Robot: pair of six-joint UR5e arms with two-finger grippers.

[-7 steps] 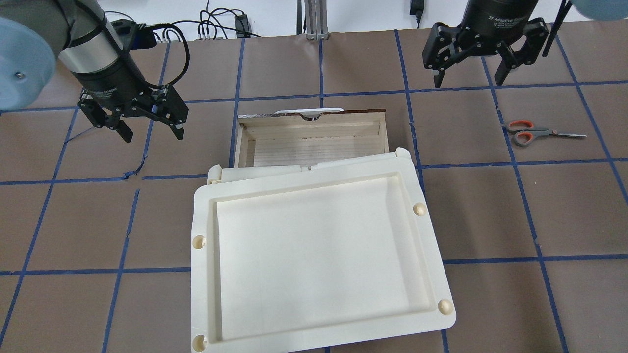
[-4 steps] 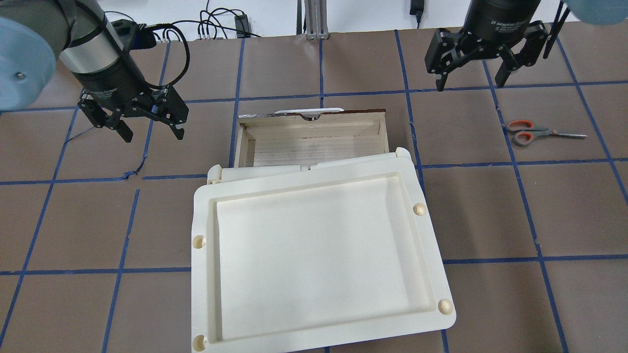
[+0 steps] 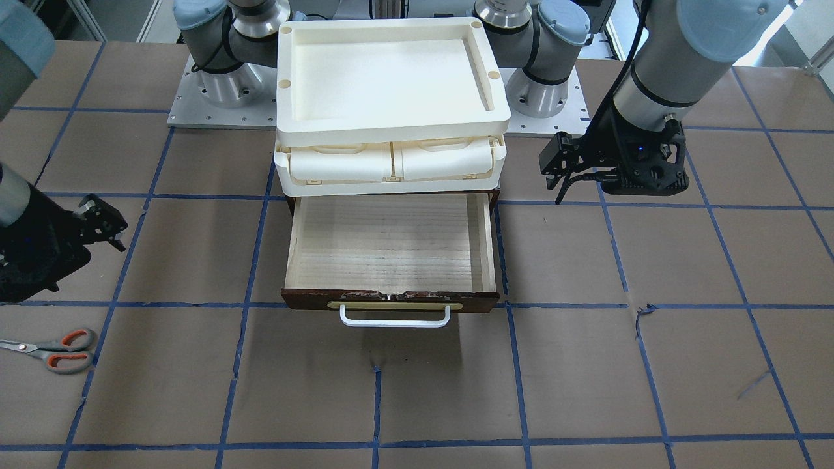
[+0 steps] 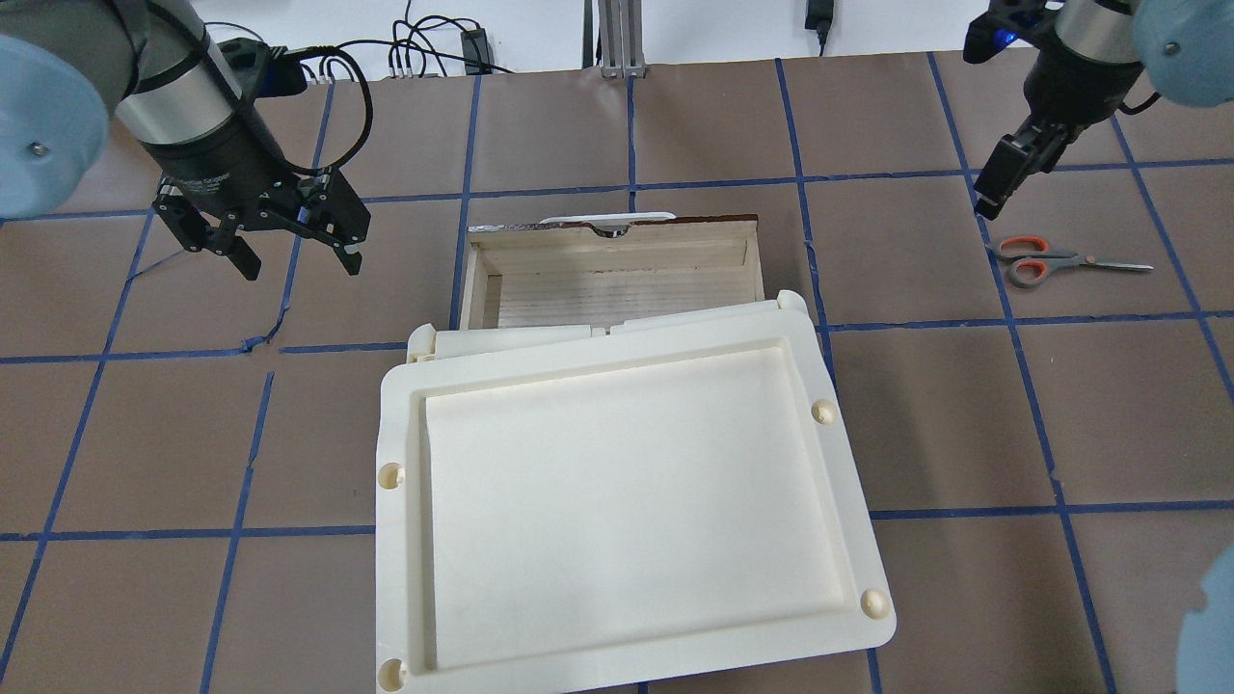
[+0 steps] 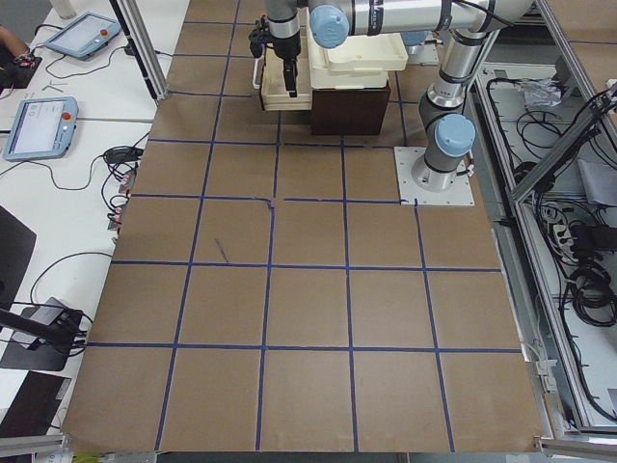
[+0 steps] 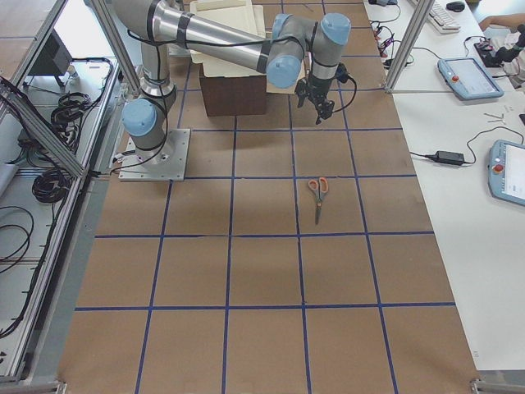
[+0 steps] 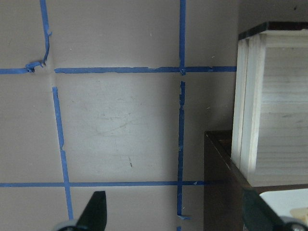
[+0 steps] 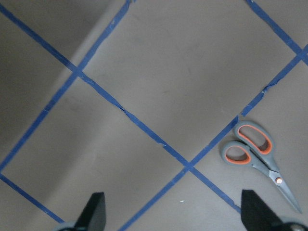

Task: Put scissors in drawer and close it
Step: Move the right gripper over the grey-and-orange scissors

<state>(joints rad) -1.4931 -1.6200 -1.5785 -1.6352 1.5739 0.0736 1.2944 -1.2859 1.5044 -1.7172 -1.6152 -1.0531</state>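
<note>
Drawer (image 4: 617, 253): pulled open.
Scissors (image 4: 1051, 260): flat on table (image 4: 916, 405), well right of drawer; likely light, stiff, low-lying; pinch across blades near pivot.
Left gripper (image 4: 300, 267): jaws spread, holding nothing.
Right gripper (image 8: 173, 214): jaws spread, near scissors' handles.

Drawer (image 3: 384, 241) is pale wood, unit (image 3: 391, 120) seemingly matt plastic

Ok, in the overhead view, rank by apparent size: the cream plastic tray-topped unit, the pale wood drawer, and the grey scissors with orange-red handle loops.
Cream plastic tray-topped unit: largest, though nearest the camera.
Pale wood drawer: next, partly hidden under that unit.
Grey scissors: smallest.
</note>
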